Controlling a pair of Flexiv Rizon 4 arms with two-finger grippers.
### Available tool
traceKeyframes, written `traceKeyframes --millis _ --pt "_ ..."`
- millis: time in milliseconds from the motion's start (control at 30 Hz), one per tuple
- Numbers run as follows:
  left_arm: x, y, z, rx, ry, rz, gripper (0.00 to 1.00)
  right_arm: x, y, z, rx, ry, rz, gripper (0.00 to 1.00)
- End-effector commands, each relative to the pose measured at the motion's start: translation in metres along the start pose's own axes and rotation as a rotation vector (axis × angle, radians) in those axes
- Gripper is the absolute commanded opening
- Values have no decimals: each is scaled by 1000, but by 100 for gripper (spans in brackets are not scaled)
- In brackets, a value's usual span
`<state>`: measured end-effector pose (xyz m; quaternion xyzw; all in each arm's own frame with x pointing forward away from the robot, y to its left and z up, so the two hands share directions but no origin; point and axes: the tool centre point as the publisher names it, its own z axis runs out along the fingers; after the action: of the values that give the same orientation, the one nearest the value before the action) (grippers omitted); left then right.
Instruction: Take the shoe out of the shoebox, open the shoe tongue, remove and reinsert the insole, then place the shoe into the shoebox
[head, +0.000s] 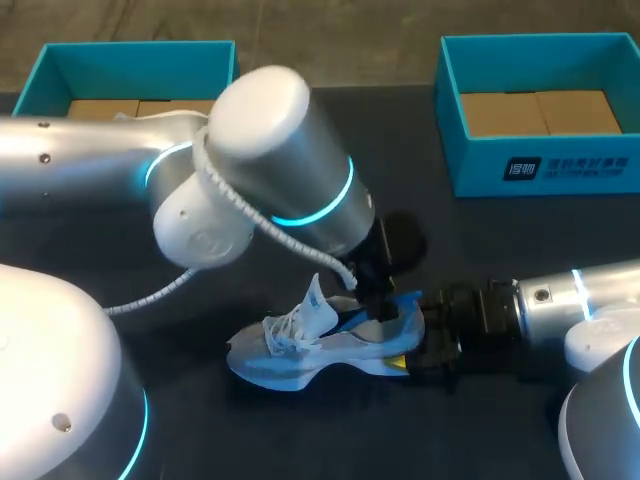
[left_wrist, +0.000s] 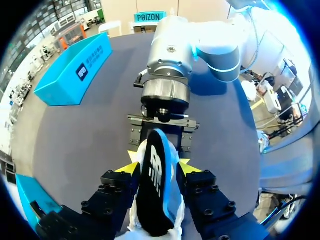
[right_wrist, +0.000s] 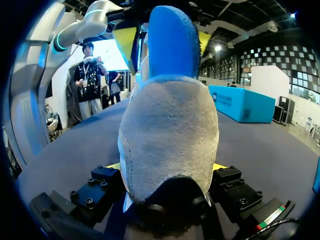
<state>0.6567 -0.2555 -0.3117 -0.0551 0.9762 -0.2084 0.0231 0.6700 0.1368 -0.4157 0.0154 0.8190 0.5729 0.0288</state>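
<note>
A white and light-blue shoe (head: 315, 345) stands on its sole on the dark table, toe toward my left. My right gripper (head: 415, 350) holds its grey suede heel (right_wrist: 167, 135), which fills the gap between the two fingers (right_wrist: 107, 175). My left gripper (head: 375, 305) hangs over the heel opening, and its yellow tips (left_wrist: 132, 167) stand apart on either side of a blue-edged black part with a white logo (left_wrist: 157, 185). Whether that part is the insole or the collar I cannot tell. The right wrist view shows the blue part (right_wrist: 172, 45) rising between the left gripper's tips.
Two teal shoeboxes stand at the back of the table, one at the left (head: 130, 55) and one at the right (head: 545, 165), each showing a brown cardboard bottom. My left arm's big wrist (head: 280, 160) hides the table behind the shoe.
</note>
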Motion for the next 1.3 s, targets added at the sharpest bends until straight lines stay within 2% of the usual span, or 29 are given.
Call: traceKeyframes --millis 33,500,600,733,1067,1133,1167,1200,1233,1300 --pt "3 13 -3 23 -53 -15 46 1 0 1 5 0 1 0" --pt "-3 19 11 8 -137 -49 46 1 0 1 5 0 1 0" --pt "-4 17 14 5 -137 -51 45 1 0 1 5 0 1 0" --pt "-4 16 16 10 -141 -52 38 1 0 1 5 0 1 0" --pt "-6 16 24 -5 -132 -63 38 1 0 1 5 0 1 0" --pt "-7 16 24 -4 -128 -67 35 1 0 1 5 0 1 0" --pt "-7 16 24 -4 -128 -68 29 1 0 1 5 0 1 0" --pt "-8 15 23 3 -116 -73 10 1 0 1 5 0 1 0" --pt "-8 15 23 4 -115 -74 0 1 0 1 5 0 1 0" --pt "-7 15 20 10 -109 -76 0 1 0 1 5 0 1 0"
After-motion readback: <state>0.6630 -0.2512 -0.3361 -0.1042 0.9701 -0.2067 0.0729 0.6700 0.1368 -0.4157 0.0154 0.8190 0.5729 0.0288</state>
